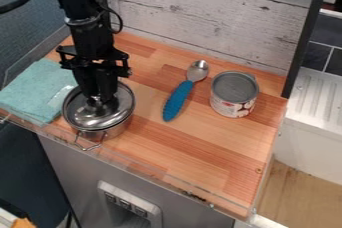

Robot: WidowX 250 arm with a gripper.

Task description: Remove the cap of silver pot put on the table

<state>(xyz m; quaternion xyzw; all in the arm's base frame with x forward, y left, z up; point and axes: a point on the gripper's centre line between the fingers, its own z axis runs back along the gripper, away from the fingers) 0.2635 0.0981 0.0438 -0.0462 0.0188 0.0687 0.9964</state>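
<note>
Your gripper (99, 96) is right over the knob of the lid (81, 116), prob. for a straight lift; can't tell if it's open or clamped on. Lid's on the silver pot (116, 131), nr the tabletop's (200, 147) front edge, beside the teal cloth (32, 92). Past the blue-handled spoon (179, 99), the can (234, 90) has a printed label (230, 109), but you can't ID a brand w/ certainty.

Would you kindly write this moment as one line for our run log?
End effector: down at middle of lid | lid: on silver pot, not yet removed | blue-handled spoon: between pot and can | teal cloth: beside pot
</note>
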